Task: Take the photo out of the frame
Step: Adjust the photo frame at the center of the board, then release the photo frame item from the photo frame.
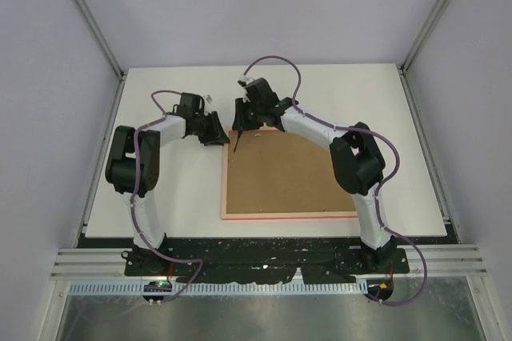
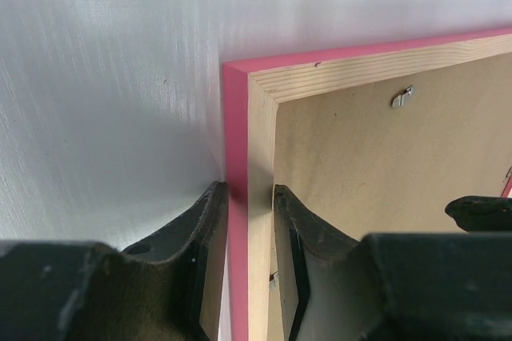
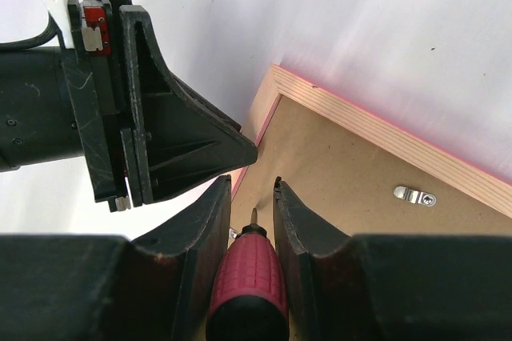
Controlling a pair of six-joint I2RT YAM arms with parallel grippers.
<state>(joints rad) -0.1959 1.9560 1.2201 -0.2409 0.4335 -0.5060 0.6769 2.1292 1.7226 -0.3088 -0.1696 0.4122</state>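
The pink frame [image 1: 225, 197] lies face down on the table, its brown backing board [image 1: 284, 173] facing up. The photo is hidden beneath the board. My left gripper [image 1: 216, 131] is at the frame's far left corner. In the left wrist view its jaws [image 2: 250, 189] are part open around the frame's left rail [image 2: 240, 133], one finger by the pink outer edge and one by the inner wood edge. My right gripper [image 1: 242, 121] is shut on a red-handled screwdriver [image 3: 250, 277]. The screwdriver's tip points down at the backing board [image 3: 344, 173], close to the left rail.
Small metal clips [image 2: 404, 98] [image 3: 414, 194] sit on the backing board by the far rail, and another [image 2: 274, 278] shows by the left rail between my left fingers. The left gripper's body [image 3: 160, 133] is right beside the right fingers. White table [image 1: 176, 197] surrounds the frame.
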